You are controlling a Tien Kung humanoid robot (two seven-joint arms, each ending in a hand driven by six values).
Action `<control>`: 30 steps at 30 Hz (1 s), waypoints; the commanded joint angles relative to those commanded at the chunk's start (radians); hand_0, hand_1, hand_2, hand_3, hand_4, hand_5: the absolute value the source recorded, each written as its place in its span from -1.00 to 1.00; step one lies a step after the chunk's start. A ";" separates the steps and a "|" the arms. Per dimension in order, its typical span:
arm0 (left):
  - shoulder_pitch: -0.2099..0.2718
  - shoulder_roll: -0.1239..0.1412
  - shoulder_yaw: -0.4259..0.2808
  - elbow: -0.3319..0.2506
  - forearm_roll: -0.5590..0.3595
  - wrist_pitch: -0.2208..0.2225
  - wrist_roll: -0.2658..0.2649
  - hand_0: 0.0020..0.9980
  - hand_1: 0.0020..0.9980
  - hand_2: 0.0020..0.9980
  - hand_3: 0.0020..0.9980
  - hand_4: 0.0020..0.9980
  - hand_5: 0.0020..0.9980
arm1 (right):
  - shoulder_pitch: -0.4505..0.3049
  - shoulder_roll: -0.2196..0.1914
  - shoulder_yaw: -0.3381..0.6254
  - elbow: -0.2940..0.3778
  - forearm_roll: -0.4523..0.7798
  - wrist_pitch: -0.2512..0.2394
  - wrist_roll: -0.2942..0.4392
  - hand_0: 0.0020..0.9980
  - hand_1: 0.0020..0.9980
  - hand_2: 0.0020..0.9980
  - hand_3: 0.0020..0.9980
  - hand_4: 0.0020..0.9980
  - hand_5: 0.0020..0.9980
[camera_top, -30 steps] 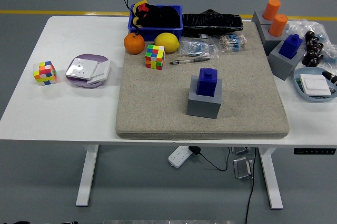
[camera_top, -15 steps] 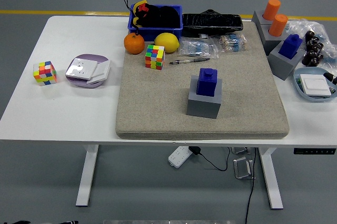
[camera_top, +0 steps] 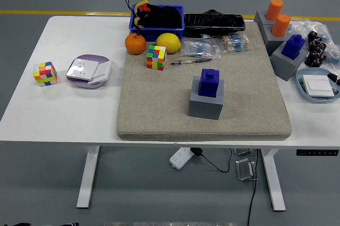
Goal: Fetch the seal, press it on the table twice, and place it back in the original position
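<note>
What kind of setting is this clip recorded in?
Probably a lab or workshop test bench: a white standing desk on a grey floor with a yellow line, a beige mat with a blue seal in its grey holder, and assorted props.

One high head view — facing down over the table (camera_top: pixel 69 114).

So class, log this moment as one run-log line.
stage: not started | blue seal: upright in grey holder, mid mat | right hand: fingertips just in view at right edge
</note>
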 joint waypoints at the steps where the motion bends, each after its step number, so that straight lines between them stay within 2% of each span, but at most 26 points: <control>1: -0.001 0.000 -0.001 0.000 0.001 0.000 0.000 0.64 0.64 0.58 0.68 0.61 -0.19 | -0.001 0.000 0.002 0.000 0.000 0.000 0.000 0.74 0.65 0.61 0.60 1.00 -0.58; 30: -0.002 -0.002 0.001 0.000 0.001 0.000 0.000 0.64 0.63 0.58 0.68 0.61 -0.19 | -0.008 0.004 0.009 0.005 0.003 -0.002 -0.001 0.71 0.63 0.59 0.59 1.00 -0.64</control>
